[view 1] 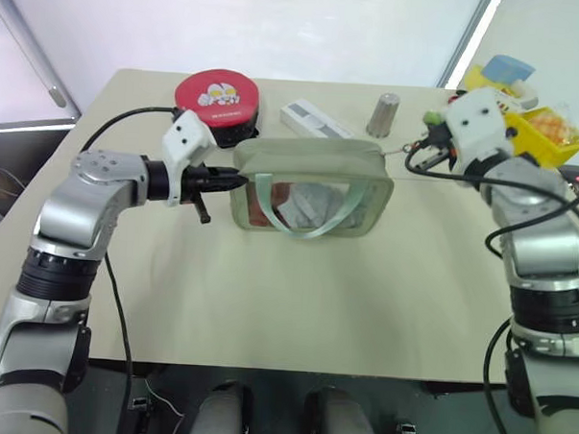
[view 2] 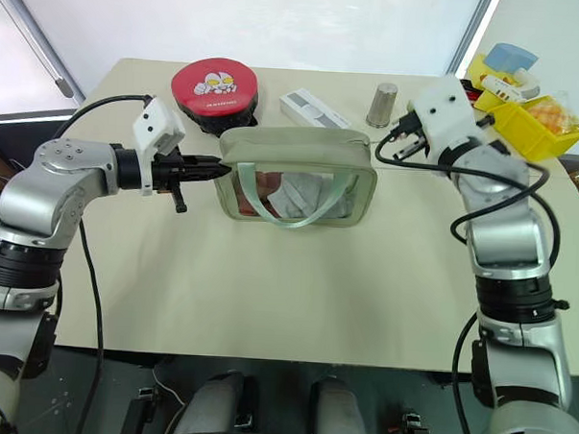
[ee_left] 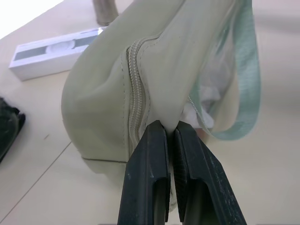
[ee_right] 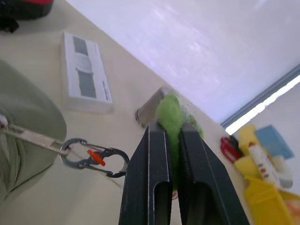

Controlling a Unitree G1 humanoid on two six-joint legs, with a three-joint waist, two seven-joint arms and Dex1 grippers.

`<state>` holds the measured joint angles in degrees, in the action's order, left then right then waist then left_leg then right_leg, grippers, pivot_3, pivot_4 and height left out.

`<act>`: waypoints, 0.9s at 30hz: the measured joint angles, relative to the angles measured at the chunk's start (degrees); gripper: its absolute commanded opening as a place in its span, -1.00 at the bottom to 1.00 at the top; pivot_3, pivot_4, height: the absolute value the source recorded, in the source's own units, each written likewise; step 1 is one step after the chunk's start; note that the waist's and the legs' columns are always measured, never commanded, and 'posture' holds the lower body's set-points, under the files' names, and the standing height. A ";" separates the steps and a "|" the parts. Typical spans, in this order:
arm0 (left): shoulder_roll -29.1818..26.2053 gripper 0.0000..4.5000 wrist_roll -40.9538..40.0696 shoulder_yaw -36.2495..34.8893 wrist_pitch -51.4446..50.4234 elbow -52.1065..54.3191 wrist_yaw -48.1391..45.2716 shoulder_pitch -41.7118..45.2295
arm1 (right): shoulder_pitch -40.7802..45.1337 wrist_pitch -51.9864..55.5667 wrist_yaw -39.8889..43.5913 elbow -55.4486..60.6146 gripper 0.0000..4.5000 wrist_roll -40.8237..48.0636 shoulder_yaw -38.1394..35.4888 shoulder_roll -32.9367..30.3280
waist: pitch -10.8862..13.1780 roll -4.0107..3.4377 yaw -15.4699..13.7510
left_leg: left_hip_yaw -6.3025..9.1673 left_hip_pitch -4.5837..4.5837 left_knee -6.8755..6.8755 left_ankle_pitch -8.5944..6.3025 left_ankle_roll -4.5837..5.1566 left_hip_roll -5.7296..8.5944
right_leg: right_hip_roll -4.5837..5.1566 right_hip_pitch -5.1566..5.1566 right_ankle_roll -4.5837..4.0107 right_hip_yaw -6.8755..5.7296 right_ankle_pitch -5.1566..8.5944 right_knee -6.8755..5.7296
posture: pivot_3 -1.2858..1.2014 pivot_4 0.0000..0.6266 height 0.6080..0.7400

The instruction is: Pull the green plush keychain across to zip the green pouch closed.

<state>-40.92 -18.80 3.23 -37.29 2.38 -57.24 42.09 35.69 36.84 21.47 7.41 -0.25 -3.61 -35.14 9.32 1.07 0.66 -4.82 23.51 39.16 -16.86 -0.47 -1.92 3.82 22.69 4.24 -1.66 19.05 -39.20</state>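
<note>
Head stereo pair overlooking table (view 1: 295, 304); close wrist views along fingers

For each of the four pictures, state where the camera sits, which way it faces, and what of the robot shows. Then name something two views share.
Left eye: on the head, looking forward and down at the table; both arms show.
Right eye: beside it, same scene.
Left wrist: along the left hand, shut on the green pouch.
Right wrist: along the right hand, shut on the green plush keychain.
Shared: both wrist views show the white box.

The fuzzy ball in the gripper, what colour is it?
Bright lime green, clearest in the right wrist view.
</note>
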 measured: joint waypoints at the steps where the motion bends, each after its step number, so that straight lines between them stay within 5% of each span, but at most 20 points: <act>1: -0.03 -1.00 -0.03 -0.03 -0.04 0.03 0.03 -0.09 | -1.55 -0.18 -0.47 -0.18 -0.98 0.66 -0.48 1.86 | 0.00 -0.01 0.07 | 0.00 -0.03 0.00 0.00 0.00 0.00 | -0.01 -0.02 0.00 0.00 0.00 0.00 | 0.03 -0.52 1.00; 8: -0.05 -1.00 -0.63 -0.19 -1.45 1.97 0.89 -0.97 | -9.62 -0.95 -2.15 -2.31 -0.98 3.70 0.14 11.46 | -0.02 -0.03 0.08 | 0.00 -0.04 -0.01 0.00 0.00 0.00 | -0.06 -0.03 0.00 0.01 0.00 -0.01 | 0.03 -0.52 1.00; 18: -0.13 -1.00 -0.74 -0.59 -2.62 3.61 1.74 -1.84 | -11.79 -14.63 -0.47 -9.79 -0.98 -4.10 8.93 6.68 | -0.02 -0.04 0.18 | 0.01 -0.11 -0.01 0.00 0.00 0.00 | -0.10 -0.08 0.00 0.01 0.00 0.00 | 0.03 -0.52 1.00; 23: -0.24 -1.00 -1.05 -0.67 -3.12 4.11 2.12 -2.00 | -10.11 -15.28 2.76 -12.01 -0.98 -1.54 6.94 6.46 | -0.02 -0.04 0.13 | 0.02 -0.12 -0.01 0.00 0.00 -0.01 | -0.10 -0.11 0.00 0.01 0.00 0.00 | 0.03 -0.52 1.00; 27: -1.40 -0.35 -1.99 -0.79 -3.76 3.47 1.91 -2.03 | -8.39 -8.85 12.94 -8.72 -0.35 7.86 1.01 -0.16 | 0.02 -0.08 -0.01 | 0.03 -0.09 -0.02 0.00 0.00 0.00 | -0.08 -0.09 0.00 0.01 0.00 0.03 | 0.03 -0.52 1.00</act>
<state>-42.32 -20.79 2.44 -41.06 5.85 -55.34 40.06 27.29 27.99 34.41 -1.31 7.61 -2.59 -35.31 9.34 0.99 0.65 -4.79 23.42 39.15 -16.86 -0.47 -1.92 3.73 22.60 4.24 -1.65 19.05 -39.17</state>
